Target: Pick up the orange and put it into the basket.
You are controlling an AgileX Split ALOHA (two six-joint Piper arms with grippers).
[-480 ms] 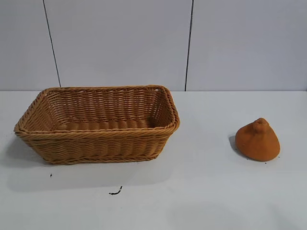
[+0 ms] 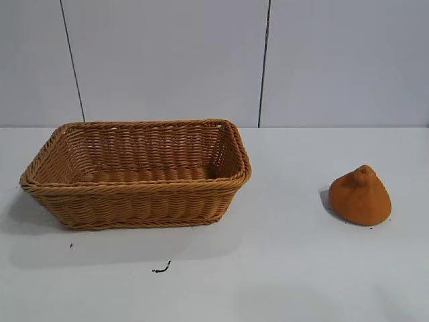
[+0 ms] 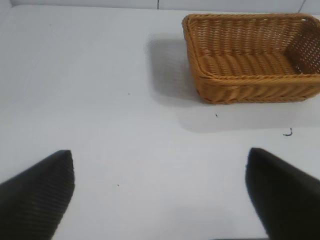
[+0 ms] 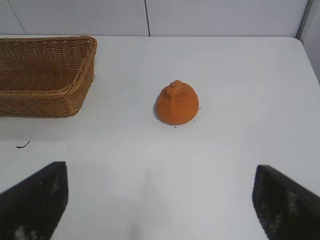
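Note:
The orange (image 2: 360, 196), a dull orange-brown lump with a knobbly tip, sits on the white table at the right; it also shows in the right wrist view (image 4: 176, 103). The wicker basket (image 2: 137, 202) stands empty at the left, also in the left wrist view (image 3: 250, 85) and the right wrist view (image 4: 45, 95). Neither arm shows in the exterior view. My right gripper (image 4: 160, 190) is open and empty, well short of the orange. My left gripper (image 3: 160, 187) is open and empty over bare table, away from the basket.
A small black mark (image 2: 161, 269) lies on the table in front of the basket. A grey panelled wall (image 2: 214, 60) stands behind the table. The table's right edge (image 4: 310, 60) shows in the right wrist view.

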